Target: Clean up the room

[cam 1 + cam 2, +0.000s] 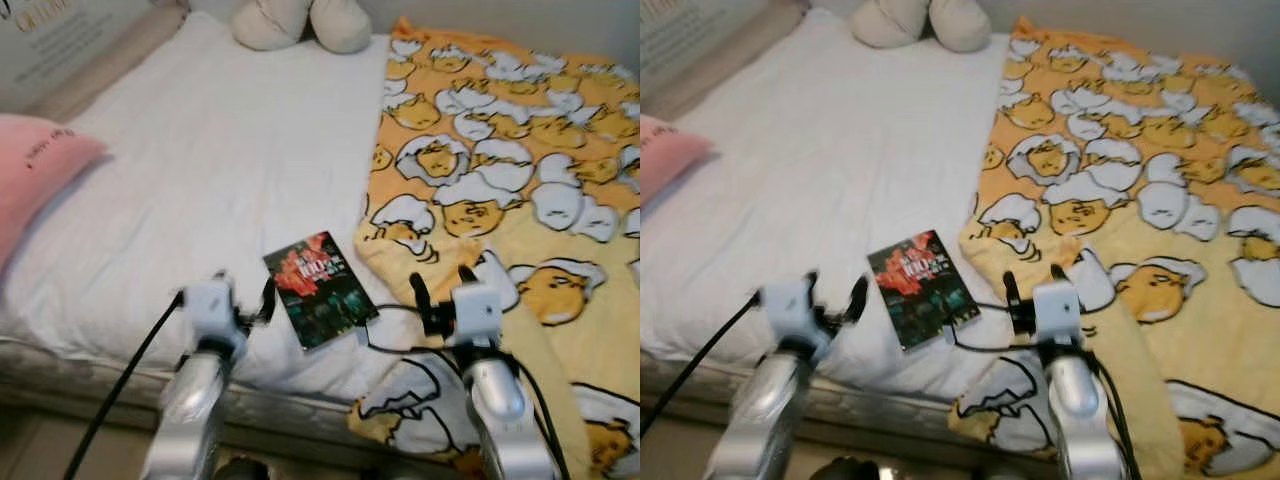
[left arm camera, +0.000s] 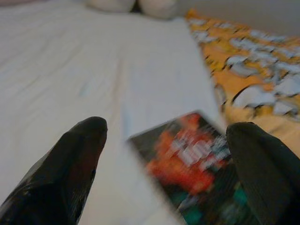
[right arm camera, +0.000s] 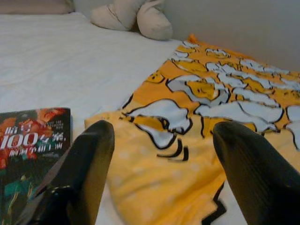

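Book [image 1: 319, 289] lies flat on the white bed [image 1: 200, 170] near its front edge, just left of the yellow blanket [image 1: 500, 180], long axis running near-right to far-left. Left gripper [image 1: 243, 302] hovers just left of the book, fingers spread and empty; right gripper [image 1: 440, 290] sits over the blanket edge to the book's right, fingers also spread. Left arm looks nearer, book just right of its fingers.

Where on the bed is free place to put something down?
The white sheet is bare between the pink pillow, plush toy and yellow blanket. It is crowded near the book, between both open grippers.
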Motion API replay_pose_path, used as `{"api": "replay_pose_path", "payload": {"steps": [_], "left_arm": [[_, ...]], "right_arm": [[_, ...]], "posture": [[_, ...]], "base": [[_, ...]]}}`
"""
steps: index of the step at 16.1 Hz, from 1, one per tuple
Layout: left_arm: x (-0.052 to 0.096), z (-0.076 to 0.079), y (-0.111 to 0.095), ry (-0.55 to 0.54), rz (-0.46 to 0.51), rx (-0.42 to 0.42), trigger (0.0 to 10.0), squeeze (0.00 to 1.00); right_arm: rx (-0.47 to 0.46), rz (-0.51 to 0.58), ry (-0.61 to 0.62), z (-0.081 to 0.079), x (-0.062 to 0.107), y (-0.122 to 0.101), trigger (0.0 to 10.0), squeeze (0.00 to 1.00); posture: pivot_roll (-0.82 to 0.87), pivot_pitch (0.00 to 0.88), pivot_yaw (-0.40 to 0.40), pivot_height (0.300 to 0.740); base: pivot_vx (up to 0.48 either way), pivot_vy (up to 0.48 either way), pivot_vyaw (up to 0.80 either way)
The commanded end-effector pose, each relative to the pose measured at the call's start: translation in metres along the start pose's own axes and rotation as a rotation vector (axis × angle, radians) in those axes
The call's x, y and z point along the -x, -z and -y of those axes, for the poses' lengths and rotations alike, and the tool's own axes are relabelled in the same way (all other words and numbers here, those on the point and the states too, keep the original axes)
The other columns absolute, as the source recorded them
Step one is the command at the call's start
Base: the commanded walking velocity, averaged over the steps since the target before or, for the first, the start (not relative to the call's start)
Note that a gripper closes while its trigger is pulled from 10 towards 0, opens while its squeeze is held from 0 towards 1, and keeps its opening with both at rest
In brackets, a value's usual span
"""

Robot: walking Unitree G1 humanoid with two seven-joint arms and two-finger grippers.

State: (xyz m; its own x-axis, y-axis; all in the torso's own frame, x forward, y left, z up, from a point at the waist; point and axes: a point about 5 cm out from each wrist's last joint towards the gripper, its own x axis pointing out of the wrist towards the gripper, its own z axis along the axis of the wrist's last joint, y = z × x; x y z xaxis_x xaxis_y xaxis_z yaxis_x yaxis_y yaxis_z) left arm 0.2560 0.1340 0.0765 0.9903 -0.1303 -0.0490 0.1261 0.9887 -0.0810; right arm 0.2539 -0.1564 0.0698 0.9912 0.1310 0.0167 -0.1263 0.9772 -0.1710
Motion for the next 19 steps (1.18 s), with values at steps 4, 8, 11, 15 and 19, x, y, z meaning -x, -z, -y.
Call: {"api": "replay_pose_path", "payload": {"steps": [4,8,11,15,19], "left_arm": [[-0.009,0.004,-0.007,0.021,0.033,-0.058,10.0,0.00],[-0.006,-0.006,-0.010,0.009,0.043,-0.083,10.0,0.00],[-0.002,-0.004,-0.010,-0.001,0.050,-0.081,10.0,0.00],[0.001,-0.008,-0.009,-0.019,0.049,-0.081,10.0,0.00],[0.001,-0.007,-0.010,-0.016,0.049,-0.078,10.0,0.00]], "right_arm": [[-0.193,-0.167,-0.048,-0.005,-0.033,0.018,10.0,0.00],[-0.348,-0.295,-0.163,-0.036,-0.049,0.033,10.0,0.00],[-0.409,-0.346,-0.212,-0.049,-0.057,0.035,10.0,0.00],[-0.364,-0.363,-0.220,-0.060,-0.059,0.038,10.0,0.00],[-0.404,-0.421,-0.220,-0.066,-0.057,0.045,10.0,0.00]], "posture": [[-0.14,0.050,-0.023,0.740],[-0.10,0.091,0.000,0.740],[-0.08,0.117,-0.024,0.740],[-0.06,0.126,-0.026,0.740],[-0.06,0.134,-0.026,0.740]], "base": [[0.000,0.000,0.00],[0.000,0.000,0.00],[0.000,0.000,0.00],[0.000,0.000,0.00],[0.000,0.000,0.00]]}}
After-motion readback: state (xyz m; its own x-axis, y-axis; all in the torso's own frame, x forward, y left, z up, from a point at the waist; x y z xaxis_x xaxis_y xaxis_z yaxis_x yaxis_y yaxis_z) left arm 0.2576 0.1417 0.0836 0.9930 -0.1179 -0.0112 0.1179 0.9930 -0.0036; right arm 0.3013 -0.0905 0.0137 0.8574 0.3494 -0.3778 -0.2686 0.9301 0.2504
